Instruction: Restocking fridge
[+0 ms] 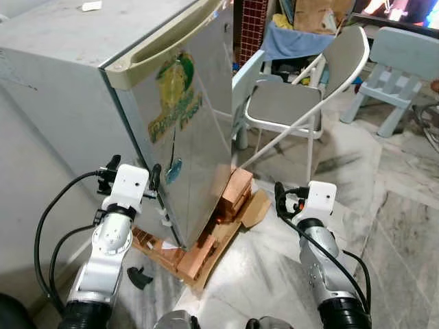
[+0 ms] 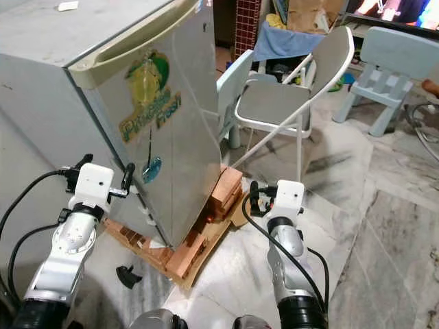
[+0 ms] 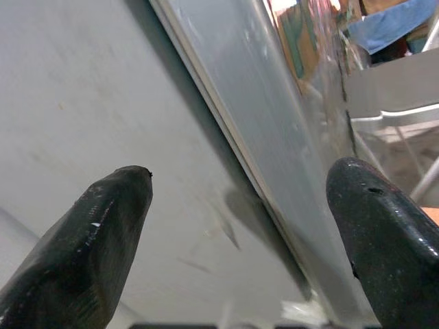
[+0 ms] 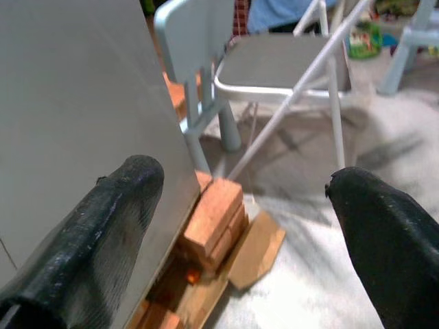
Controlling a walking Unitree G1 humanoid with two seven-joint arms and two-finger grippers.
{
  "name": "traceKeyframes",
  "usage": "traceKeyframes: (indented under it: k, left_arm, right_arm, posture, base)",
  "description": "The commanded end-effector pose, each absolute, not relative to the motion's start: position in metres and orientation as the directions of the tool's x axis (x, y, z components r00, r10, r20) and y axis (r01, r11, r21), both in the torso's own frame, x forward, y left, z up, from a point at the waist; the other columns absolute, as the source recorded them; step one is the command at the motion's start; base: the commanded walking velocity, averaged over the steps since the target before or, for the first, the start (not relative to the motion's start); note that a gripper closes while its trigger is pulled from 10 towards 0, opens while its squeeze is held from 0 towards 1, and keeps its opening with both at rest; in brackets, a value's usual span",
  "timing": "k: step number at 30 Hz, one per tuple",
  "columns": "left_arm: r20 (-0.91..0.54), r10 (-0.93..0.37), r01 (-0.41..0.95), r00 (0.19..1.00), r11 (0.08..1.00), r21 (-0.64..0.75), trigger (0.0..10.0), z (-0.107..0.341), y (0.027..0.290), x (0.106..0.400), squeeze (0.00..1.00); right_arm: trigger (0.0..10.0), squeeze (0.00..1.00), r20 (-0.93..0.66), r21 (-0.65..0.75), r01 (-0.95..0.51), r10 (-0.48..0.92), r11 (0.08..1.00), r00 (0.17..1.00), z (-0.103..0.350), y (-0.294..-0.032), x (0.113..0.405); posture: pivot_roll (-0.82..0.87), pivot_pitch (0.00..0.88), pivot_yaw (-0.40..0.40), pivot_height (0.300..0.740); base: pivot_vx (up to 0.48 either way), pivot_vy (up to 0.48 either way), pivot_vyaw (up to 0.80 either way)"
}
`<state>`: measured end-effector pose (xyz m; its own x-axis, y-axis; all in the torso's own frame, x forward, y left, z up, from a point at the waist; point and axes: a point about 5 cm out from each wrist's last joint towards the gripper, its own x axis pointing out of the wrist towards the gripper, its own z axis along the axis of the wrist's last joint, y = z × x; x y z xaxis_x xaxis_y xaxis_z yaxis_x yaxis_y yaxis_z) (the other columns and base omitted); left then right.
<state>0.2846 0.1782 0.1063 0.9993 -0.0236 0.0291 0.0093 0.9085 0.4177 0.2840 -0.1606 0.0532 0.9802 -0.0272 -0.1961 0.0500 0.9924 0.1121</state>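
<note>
Still early: fridge (image 1: 180,130) door shut, nothing stocked. Left gripper (image 3: 240,226) at door seam, right gripper (image 4: 240,226) alongside; fingers released, empty.

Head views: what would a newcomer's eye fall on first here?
A small silver fridge, door shut and bearing a green and yellow sticker, stands raised on orange bricks. The left gripper is open at its door edge, the right gripper open beside it. A grey folding chair stands behind.
</note>
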Motion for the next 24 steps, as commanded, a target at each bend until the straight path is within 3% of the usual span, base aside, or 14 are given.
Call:
traceKeyframes:
  k: [1,6,13,18,24]
  left_arm:
    - [0.058,-0.022,-0.007,0.998,0.893,0.449,10.0,0.113,0.181,0.288,0.00]
    - [0.070,0.021,-0.052,0.997,0.881,0.471,10.0,0.122,0.198,0.277,0.00]
    - [0.018,0.020,-0.026,1.000,0.910,0.414,10.0,0.109,0.190,0.266,0.00]
    - [0.001,0.021,-0.020,1.000,0.923,0.385,10.0,0.107,0.183,0.256,0.00]
    - [-0.003,0.012,-0.010,1.000,0.929,0.370,10.0,0.108,0.183,0.249,0.00]
  right_arm:
    - [10.0,0.00,-0.172,0.096,0.019,-0.002,0.995,0.985,0.058,-0.157,0.289]
    - [10.0,0.00,-0.132,0.049,0.013,-0.007,0.999,0.991,0.067,-0.166,0.297]
    - [10.0,0.00,-0.152,0.031,-0.039,0.043,0.999,0.987,0.065,-0.158,0.298]
    - [10.0,0.00,-0.164,0.031,-0.100,0.104,0.994,0.981,0.066,-0.151,0.299]
    - [10.0,0.00,-0.194,0.056,-0.094,0.103,0.994,0.976,0.066,-0.155,0.298]
  posture:
    - [0.11,0.000,0.084,0.740]
    - [0.15,0.000,0.079,0.740]
    - [0.15,0.000,0.014,0.740]
    - [0.17,0.002,-0.054,0.740]
    - [0.17,0.019,-0.098,0.740]
  base:
    - [0.000,0.000,0.00]
    - [0.000,0.000,0.00]
    - [0.000,0.000,-0.18]
    - [0.000,0.480,-0.67]
    - [0.000,0.480,0.00]
